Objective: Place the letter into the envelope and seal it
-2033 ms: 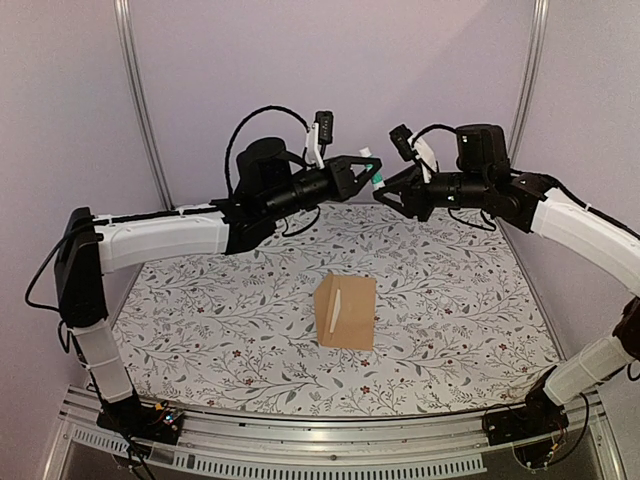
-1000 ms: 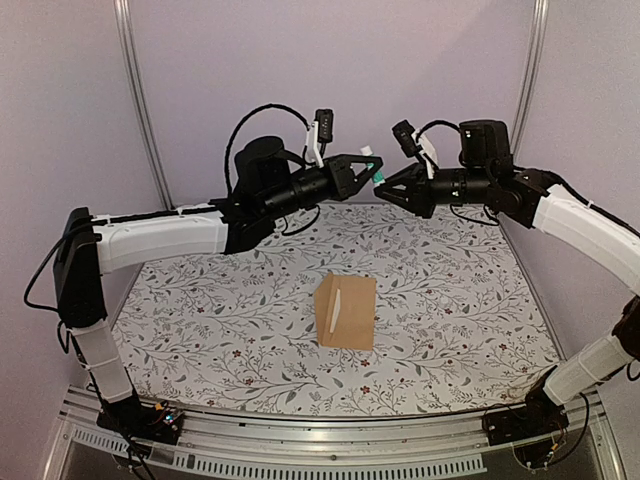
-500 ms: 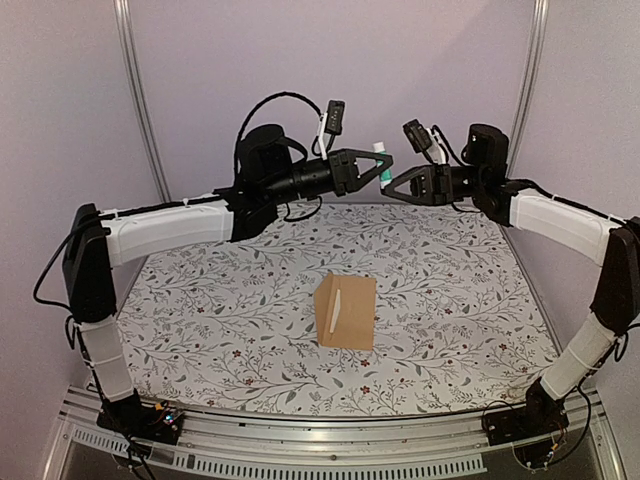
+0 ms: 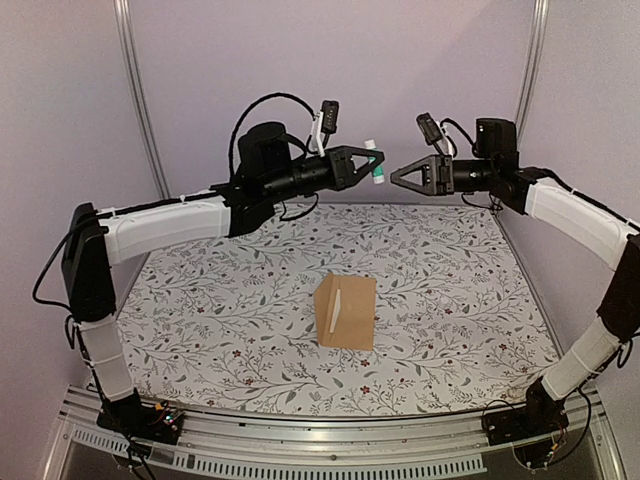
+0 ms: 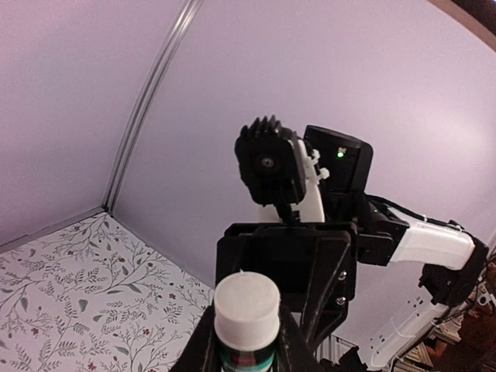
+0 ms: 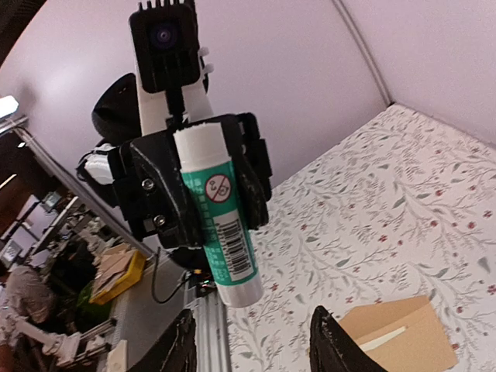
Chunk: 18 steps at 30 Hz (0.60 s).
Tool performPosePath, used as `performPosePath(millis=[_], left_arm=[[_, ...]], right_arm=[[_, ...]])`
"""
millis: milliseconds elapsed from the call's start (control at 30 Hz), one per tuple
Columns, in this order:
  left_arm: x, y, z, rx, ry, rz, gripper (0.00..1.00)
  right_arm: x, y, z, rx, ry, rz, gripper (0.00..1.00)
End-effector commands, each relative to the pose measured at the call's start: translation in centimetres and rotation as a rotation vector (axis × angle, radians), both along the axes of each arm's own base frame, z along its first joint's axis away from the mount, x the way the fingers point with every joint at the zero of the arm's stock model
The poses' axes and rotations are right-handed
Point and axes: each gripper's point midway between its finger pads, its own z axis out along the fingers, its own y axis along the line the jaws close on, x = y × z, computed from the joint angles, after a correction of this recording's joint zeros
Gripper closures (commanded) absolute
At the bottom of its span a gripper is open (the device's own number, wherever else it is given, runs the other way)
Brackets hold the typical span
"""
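Sealing is judged the step in hand: a glue stick [image 4: 375, 167] is clamped by the left fingers [image 6: 159, 198] high above the envelope [image 4: 350, 320], inside which the letter [image 4: 337, 304] is tucked. The right fingers [image 6: 332, 342] are parted, empty. Next, they must pull the cap off the glue stick.

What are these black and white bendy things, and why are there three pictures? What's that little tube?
They are two robot arms with pincher hands. One picture looks down from above; the other two come from a camera on each wrist. On the flowery tablecloth lies a small brown paper envelope with a strip of cream paper letter showing. The left gripper holds a white-capped, green-labelled glue stick in the air. The right gripper faces it, open and empty.
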Motion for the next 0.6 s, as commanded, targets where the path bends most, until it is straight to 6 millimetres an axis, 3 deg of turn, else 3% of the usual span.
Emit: performPosePath(millis=[0, 67, 167, 300, 367, 567], left_arm=[[1.5, 3.9, 2.4, -0.094, 0.084, 0.182, 1.00], [1.0, 4.3, 2.8, -0.129, 0.096, 0.183, 1.00], [0.5, 4.2, 3.0, -0.121, 0.084, 0.182, 1.00], [0.4, 3.7, 2.8, -0.094, 0.076, 0.174, 1.00], [0.2, 3.8, 3.2, -0.080, 0.043, 0.188, 1.00], [-0.6, 4.6, 3.9, -0.083, -0.002, 0.207, 1.00]], right_arm=[[4.1, -4.2, -0.8, -0.386, -0.407, -0.452, 0.50], [3.9, -4.2, -0.2, -0.414, -0.472, -0.483, 0.50], [3.0, -2.1, 0.3, -0.424, -0.600, -0.465, 0.49], [1.2, 0.2, 3.1, -0.360, -0.696, -0.446, 0.49], [0.7, 1.9, 3.3, -0.351, -0.717, -0.418, 0.49], [1.7, 4.3, 3.1, -0.333, -0.695, -0.447, 0.52]])
